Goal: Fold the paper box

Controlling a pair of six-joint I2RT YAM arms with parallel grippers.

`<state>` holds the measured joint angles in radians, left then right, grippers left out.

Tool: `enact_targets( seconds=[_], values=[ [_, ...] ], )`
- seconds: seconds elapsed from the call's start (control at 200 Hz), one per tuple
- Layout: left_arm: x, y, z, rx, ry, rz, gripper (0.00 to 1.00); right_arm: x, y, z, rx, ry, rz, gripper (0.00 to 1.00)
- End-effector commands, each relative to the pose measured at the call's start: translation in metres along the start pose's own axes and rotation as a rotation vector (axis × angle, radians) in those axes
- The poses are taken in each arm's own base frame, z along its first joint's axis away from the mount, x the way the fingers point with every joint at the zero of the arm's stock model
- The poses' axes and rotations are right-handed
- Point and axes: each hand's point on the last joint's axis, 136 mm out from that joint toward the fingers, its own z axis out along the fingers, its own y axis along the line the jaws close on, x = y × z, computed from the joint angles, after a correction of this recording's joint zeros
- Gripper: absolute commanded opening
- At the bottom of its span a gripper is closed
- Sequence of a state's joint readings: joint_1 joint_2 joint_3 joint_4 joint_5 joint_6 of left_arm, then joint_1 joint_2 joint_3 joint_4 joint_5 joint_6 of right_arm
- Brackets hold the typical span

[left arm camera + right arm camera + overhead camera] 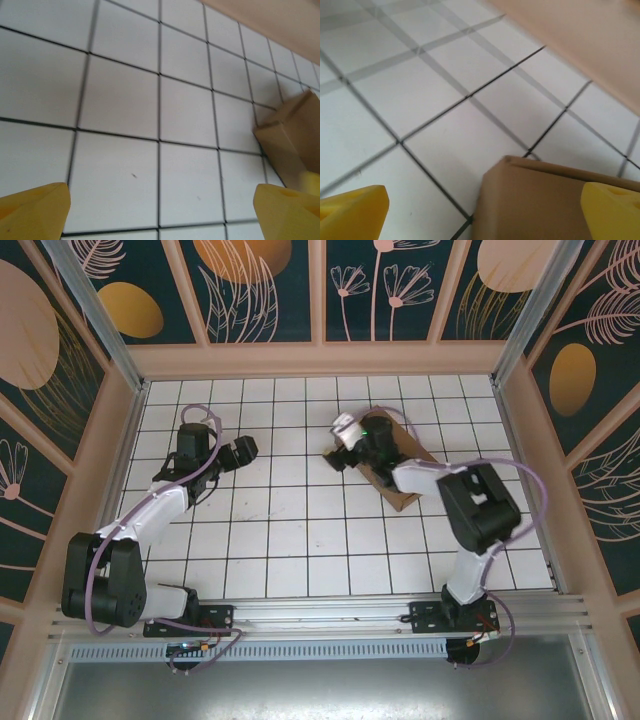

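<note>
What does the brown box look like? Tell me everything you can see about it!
The paper box is plain brown cardboard with no printing. It sits on the white tiled table, toward the far right, turned at an angle to the grid lines. Seen from the left wrist camera it has raised sides and sharp creased edges, so it looks at least partly folded. The open right gripper hangs over its left end, hiding part of it. I cannot tell whether it touches the box.

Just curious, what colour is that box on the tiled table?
The paper box is plain brown, with no print; the right wrist view shows it best.
</note>
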<state>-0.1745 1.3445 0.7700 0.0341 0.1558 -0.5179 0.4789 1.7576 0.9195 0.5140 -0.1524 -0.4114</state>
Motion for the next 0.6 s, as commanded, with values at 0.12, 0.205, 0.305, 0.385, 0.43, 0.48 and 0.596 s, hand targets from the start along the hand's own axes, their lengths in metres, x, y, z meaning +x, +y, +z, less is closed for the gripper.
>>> enact_targets(
  seconds=[0.12, 0.205, 0.305, 0.385, 0.43, 0.48, 0.596],
  values=[
    [-0.055, 0.026, -0.064, -0.119, -0.49, 0.07, 0.99, -0.047, -0.093, -0.114, 0.112, -0.424, 0.406, 0.98],
    [-0.06, 0.035, -0.08, -0.178, -0.585, 0.158, 0.99, -0.013, -0.132, -0.149, 0.29, -0.41, 0.49, 0.99],
    [-0.054, 0.048, -0.087, -0.257, -0.633, 0.287, 0.99, 0.031, -0.16, -0.187, 0.496, -0.36, 0.556, 0.99],
    [-0.049, 0.062, -0.092, -0.333, -0.686, 0.376, 0.99, 0.057, -0.164, -0.203, 0.598, -0.287, 0.53, 0.99],
    [-0.045, 0.072, -0.095, -0.375, -0.702, 0.382, 0.99, 0.072, -0.162, -0.203, 0.627, -0.237, 0.508, 0.99],
    [-0.043, 0.082, -0.093, -0.394, -0.705, 0.374, 0.99, 0.088, -0.16, -0.203, 0.65, -0.191, 0.51, 0.99],
    [-0.038, 0.091, -0.075, -0.394, -0.664, 0.386, 0.99, 0.109, -0.151, -0.2, 0.652, -0.192, 0.523, 0.99]
  ],
)
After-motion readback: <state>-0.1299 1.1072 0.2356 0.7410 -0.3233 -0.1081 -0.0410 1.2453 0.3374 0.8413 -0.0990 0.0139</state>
